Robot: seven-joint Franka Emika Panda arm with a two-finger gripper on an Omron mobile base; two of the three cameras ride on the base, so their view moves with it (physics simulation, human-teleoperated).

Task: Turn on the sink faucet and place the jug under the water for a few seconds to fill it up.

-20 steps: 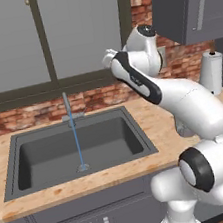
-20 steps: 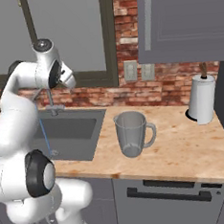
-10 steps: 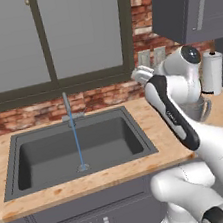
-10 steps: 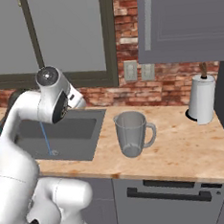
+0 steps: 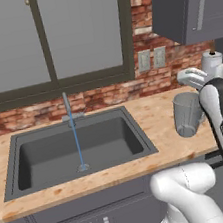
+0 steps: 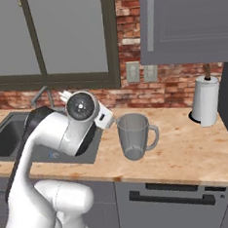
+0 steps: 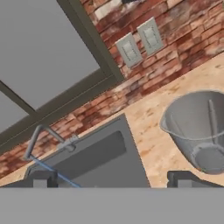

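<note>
Pincer [image 7: 109, 177] nearer jug [image 6: 133, 136]; tips cropped.

The jug [image 7: 197, 131] stands at right on the surface [image 7: 151, 131]; the sink faucet [image 7: 46, 140] pours the water [image 7: 57, 174] at lower left.

Even, flat rendered light, moderately bright, with no clear source; only soft shading inside the sink [image 5: 50, 158]; no glare; edges sharp throughout, slightly coarser in the hand view.
</note>
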